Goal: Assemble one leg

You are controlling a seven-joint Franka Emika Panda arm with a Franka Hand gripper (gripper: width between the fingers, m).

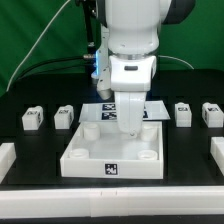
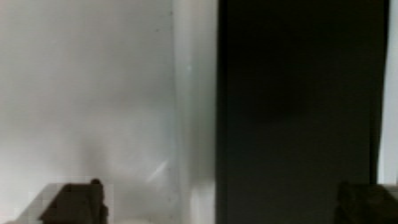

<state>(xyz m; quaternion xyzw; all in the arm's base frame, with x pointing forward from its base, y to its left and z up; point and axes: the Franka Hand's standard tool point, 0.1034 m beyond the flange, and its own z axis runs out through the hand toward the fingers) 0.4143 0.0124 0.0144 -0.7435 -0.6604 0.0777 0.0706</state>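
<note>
Over the tabletop's middle the gripper (image 1: pixel 131 130) hangs low astride the tray's back wall, fingers (image 2: pixel 71 203) spread wide, holding nothing. One leg (image 1: pixel 64 116) sits untouched toward the edge at the exterior view's left. Looks like light, stiff, kinda slick plastic, so I'd pinch its flat sides.

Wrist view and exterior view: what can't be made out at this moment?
- Wrist view: blurred; white and black surfaces below the gripper cannot be identified; its fingers are cut by the edge.
- Exterior view: the arm hides the fingertips, so contact with the tray is unclear.
- Exterior view: tags on the legs are too small to read.
</note>
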